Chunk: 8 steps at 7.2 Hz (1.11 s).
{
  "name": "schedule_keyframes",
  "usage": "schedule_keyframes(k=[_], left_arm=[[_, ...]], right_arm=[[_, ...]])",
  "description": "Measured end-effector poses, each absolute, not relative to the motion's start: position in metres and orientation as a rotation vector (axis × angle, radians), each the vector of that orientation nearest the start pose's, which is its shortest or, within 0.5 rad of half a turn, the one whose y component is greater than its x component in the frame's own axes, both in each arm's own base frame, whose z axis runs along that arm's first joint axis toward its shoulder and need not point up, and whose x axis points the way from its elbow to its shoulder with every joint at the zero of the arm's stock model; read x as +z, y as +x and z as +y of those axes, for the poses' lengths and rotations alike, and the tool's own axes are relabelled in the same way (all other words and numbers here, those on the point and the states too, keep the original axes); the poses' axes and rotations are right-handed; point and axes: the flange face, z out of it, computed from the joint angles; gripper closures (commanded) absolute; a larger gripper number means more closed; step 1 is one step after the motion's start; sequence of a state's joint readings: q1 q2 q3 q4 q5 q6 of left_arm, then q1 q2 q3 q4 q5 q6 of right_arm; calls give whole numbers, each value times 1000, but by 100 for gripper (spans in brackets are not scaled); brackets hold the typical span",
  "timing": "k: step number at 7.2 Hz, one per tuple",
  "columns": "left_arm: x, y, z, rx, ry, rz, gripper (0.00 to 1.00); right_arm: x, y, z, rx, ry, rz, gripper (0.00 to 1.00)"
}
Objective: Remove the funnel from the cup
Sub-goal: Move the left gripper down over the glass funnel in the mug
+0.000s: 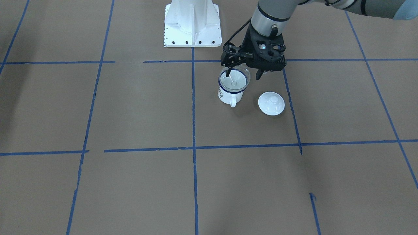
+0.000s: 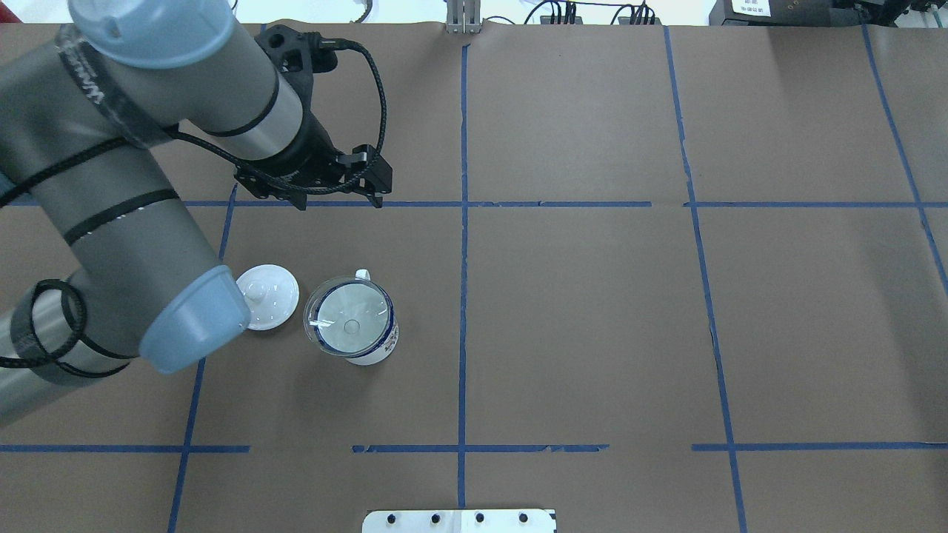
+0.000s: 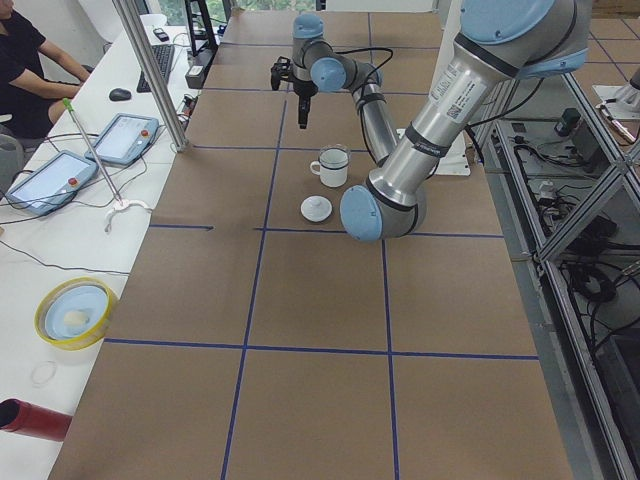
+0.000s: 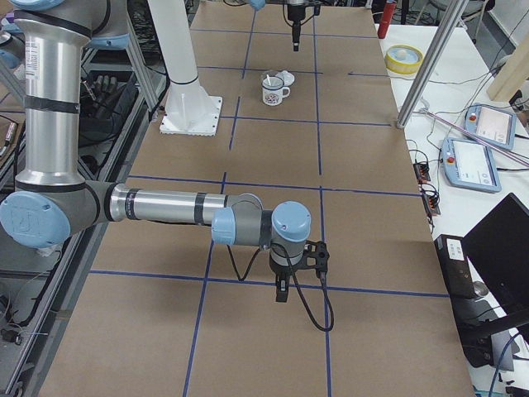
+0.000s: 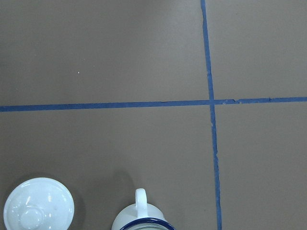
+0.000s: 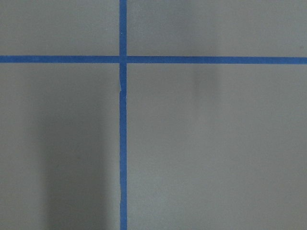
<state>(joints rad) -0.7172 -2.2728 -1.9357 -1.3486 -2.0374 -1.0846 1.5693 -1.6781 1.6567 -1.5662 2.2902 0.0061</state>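
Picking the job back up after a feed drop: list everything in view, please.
Clear plastic funnel: one, transparent, seated in the mug's mouth.
White enamel mug with dark blue rim: one, upright, on the robot's left side.
White round lid with knob: one, knob up, beside the mug, apart from it.
Brown table with blue tape grid: one.
Left gripper: black, open, raised, not touching the funnel.
Right gripper: black, over the table far from the mug; open or shut, cannot tell.

We see the clear funnel (image 2: 348, 320) seated upright in the white, blue-rimmed cup (image 2: 370, 348) on the table.
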Motion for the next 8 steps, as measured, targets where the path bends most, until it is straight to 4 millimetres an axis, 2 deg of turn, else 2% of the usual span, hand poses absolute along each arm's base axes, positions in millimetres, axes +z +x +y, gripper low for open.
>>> schedule_keyframes(k=[2,3,6,8], left_arm=[[138,458,-424,-30,83,860,0],[146,480,-411,-30,67,833,5],[165,509,-395,-17,31,788,36],[172,516,-390,-22,15,777,46]], right_arm=[[670,67,-445,10,-19,-719,0],[670,67,-445,10,-19,-719,0],[670,67,-445,11,-19,-719,0],[670,67,-445,10,-19,-719,0]])
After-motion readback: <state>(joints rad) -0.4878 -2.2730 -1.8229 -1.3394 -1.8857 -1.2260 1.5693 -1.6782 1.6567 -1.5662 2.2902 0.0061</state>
